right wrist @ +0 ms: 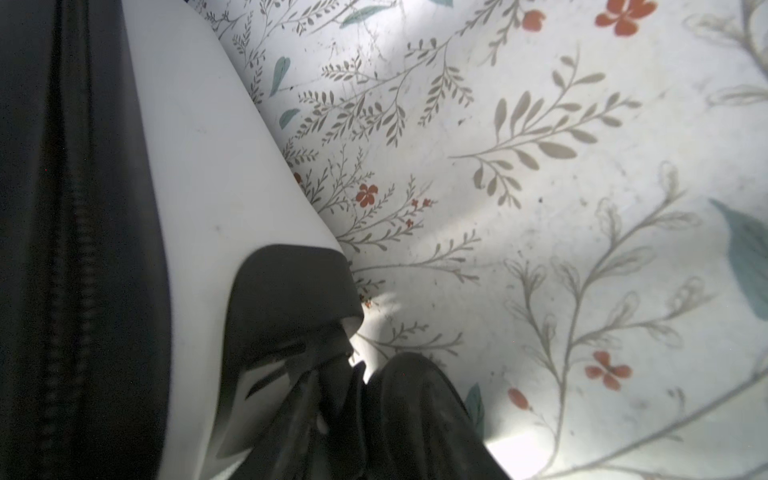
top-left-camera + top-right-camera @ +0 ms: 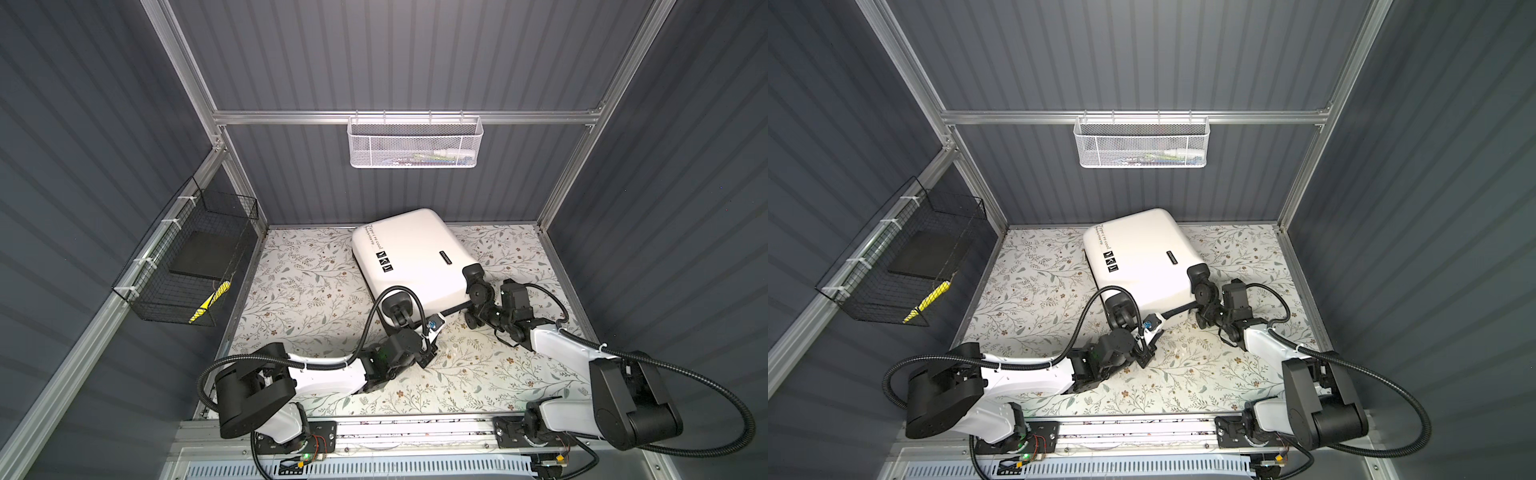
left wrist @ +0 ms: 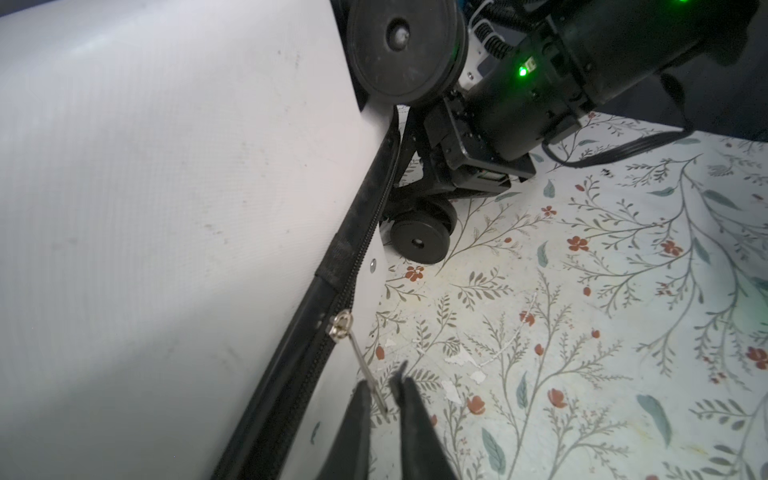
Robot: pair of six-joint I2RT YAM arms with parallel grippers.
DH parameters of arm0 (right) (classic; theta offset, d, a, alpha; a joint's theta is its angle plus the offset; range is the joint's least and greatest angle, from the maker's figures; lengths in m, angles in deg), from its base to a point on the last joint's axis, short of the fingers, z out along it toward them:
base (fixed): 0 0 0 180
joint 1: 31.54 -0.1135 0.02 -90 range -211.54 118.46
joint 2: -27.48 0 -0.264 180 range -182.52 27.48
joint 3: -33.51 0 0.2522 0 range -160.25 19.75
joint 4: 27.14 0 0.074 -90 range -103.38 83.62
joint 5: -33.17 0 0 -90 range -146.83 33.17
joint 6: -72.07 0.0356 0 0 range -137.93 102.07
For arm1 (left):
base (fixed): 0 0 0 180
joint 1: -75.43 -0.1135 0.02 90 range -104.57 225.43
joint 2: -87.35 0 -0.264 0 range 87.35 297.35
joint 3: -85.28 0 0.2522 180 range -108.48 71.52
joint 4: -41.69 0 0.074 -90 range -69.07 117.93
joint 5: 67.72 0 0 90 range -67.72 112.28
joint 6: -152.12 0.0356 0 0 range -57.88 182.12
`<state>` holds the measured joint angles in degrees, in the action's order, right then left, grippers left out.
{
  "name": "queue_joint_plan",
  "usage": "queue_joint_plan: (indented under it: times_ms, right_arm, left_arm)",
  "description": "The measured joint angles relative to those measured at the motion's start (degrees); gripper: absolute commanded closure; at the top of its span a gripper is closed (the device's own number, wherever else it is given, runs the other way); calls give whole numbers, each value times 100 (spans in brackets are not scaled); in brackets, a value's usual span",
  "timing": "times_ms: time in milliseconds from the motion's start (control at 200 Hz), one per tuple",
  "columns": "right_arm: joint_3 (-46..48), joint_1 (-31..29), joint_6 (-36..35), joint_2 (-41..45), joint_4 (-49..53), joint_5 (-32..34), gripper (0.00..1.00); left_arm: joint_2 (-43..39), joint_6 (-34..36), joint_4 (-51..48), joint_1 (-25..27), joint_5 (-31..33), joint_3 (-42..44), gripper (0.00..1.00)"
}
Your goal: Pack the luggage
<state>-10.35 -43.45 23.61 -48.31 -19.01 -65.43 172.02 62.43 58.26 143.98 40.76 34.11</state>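
The luggage [image 2: 415, 253] [image 2: 1142, 257] lies closed and flat on the floral table, its wheels facing the arms. In the left wrist view its black zipper runs along the near edge. The silver zipper pull [image 3: 361, 357] hangs from the slider. My left gripper [image 3: 384, 384] [image 2: 434, 324] is open a little, with the pull's tip between its fingers, resting against one of them. My right gripper [image 2: 484, 313] [image 1: 361, 374] is at the near right corner, shut on the black mount of a luggage wheel [image 3: 419, 239].
A white mesh basket [image 2: 415, 143] holding small items hangs on the back wall. A black wire basket [image 2: 187, 262] on the left wall holds a black pad and a yellow item [image 2: 210, 301]. Bare floral table [image 2: 311, 291] lies left of the luggage.
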Motion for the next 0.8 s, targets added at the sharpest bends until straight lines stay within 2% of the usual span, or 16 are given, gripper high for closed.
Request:
queue_joint_plan:
  times_ms: [185, 330, 490, 615, 800]
  right_arm:
    - [-48, -94, 9, 63, 260, -144, 58]
    - [46, -186, 125, 164, 319, -400, 58]
    - [221, -605, 369, 223, 153, -789, 58]
    - [278, -973, 605, 219, 63, -949, 58]
    - [197, -1504, 892, 114, -166, -933, 58]
  left_arm:
    - [-505, -79, -509, 74, 20, 24, 59]
    - [-999, -264, -1108, 35, -31, 155, 43]
    - [-1801, -448, -1779, 101, 31, 407, 24]
    - [-2382, -562, -2059, 227, 9, 404, 17]
    - [-3038, -555, -2544, 227, 472, 352, 6]
